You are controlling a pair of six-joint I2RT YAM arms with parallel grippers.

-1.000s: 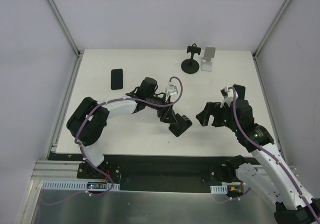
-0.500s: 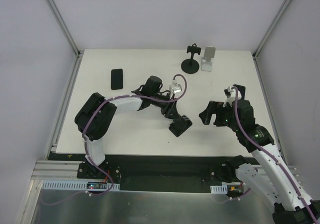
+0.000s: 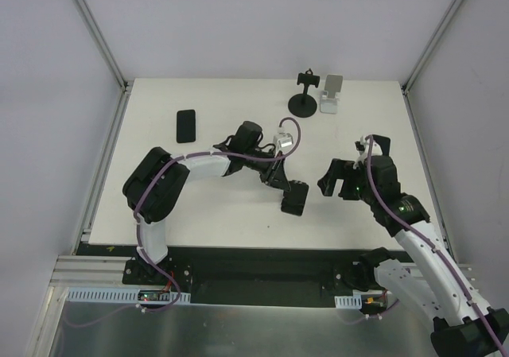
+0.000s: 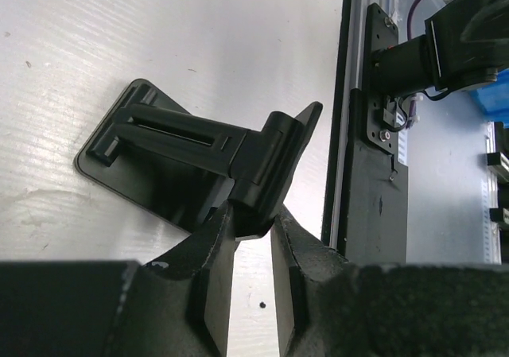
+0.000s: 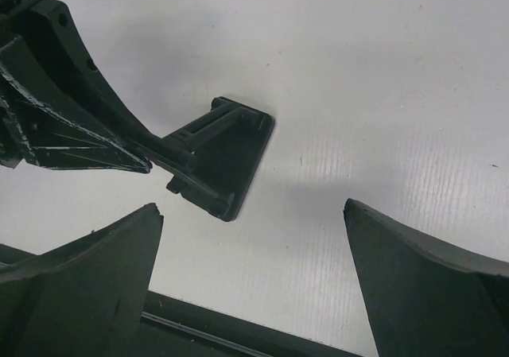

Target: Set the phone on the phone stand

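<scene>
A black phone lies flat at the table's back left, away from both grippers. Near the front middle, a black folding phone stand rests with its flat base on the table. My left gripper is shut on the stand's raised hinged end. In the left wrist view, my left gripper pinches that end and the stand's base lies beyond it. My right gripper hovers just right of the stand, open and empty. In the right wrist view, my right gripper is spread wide, with the stand beyond it.
A black stand with a round base and a white stand sit at the back right. The table's front edge runs close below the right gripper. Grey walls enclose the table on three sides.
The left gripper's jaws have closed onto the stand's hinged end. The stand has swung a little to the right on the table. The right gripper stays open and has barely moved.
</scene>
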